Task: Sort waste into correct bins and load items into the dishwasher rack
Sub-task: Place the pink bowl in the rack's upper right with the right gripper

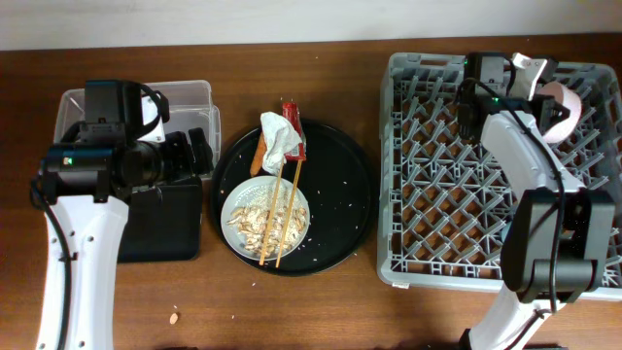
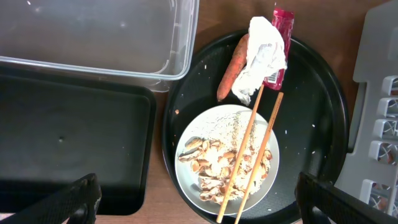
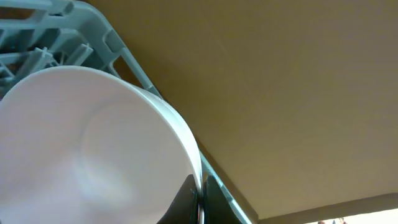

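My right gripper [image 1: 546, 95] is shut on the rim of the pinkish-white bowl [image 1: 566, 109] and holds it tilted over the far right corner of the grey dishwasher rack [image 1: 418, 233]. In the right wrist view the fingers [image 3: 200, 200] pinch the bowl [image 3: 81, 143]. My left gripper [image 1: 199, 151] is open and empty above the bins; its fingers [image 2: 199, 204] are left of the plate [image 2: 193, 183]. The plate holds food scraps [image 2: 214, 165] and the chopsticks [image 2: 249, 155]. The white napkin [image 2: 264, 56] lies on the red wrapper [image 2: 283, 25]. The blue cup is out of view.
The plate, napkin, wrapper and an orange carrot [image 2: 230, 71] lie on a round black tray [image 1: 340, 194]. The clear tub [image 1: 194, 97] and shallow black tray [image 1: 165, 224] stand at the left. A small scrap [image 1: 174, 317] lies on the wooden table near the front.
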You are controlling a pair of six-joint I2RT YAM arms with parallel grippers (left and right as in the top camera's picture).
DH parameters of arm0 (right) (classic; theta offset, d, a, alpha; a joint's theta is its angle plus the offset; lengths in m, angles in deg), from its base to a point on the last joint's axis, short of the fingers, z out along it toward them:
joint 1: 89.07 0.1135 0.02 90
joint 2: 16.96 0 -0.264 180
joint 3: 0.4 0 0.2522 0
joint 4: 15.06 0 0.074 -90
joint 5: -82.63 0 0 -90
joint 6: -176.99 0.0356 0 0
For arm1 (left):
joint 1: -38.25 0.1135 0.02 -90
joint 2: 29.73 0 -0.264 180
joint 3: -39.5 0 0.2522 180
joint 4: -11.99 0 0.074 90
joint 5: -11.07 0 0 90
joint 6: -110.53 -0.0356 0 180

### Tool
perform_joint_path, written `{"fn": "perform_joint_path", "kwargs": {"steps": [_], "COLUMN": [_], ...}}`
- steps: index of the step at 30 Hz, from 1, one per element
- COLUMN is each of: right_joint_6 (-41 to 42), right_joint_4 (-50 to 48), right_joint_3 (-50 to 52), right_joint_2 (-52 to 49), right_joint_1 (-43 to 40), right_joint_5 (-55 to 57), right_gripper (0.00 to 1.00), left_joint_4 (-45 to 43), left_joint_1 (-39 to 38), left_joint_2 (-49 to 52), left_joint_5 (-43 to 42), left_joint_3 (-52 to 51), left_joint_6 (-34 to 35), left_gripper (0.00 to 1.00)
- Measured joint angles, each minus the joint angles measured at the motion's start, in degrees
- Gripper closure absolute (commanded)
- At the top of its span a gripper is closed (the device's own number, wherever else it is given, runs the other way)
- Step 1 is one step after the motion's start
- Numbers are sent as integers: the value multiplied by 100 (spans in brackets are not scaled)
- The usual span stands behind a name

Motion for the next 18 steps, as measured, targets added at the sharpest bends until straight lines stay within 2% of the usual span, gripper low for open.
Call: {"fn": "perform_joint_path", "kwargs": {"steps": [8,10,11,12,13,14,15,18], "right_joint_6": [-129,-155,-166,-181,-219,-210,-227,-247], "right_joint_4": [103,111,111,199,306,378,479,907], "right_joint_3": [0,0,0,-2,0,0,0,-4], "right_joint_2": [-155,-229,-229,-234,-234,-240,-240,-243], "right_joint_1": [-20,13,35,155,243,361,621,1237], "right_joint_5": [57,144,144,90,44,-24,-83,-173], "right_gripper": [96,89,82,66,36,11,0,2], "left_joint_4": [0,0,0,0,2,2,0,4], "left_joint_1": [0,0,0,0,0,0,0,0], "left_joint_2": [0,0,0,0,0,0,0,0], "left_joint_5": [0,0,0,0,0,0,2,0], "left_joint_3": [0,0,0,0,0,0,0,0], "left_joint_6": [0,0,0,0,0,0,0,0], "left_gripper": [1,1,1,1,1,1,1,1]}}
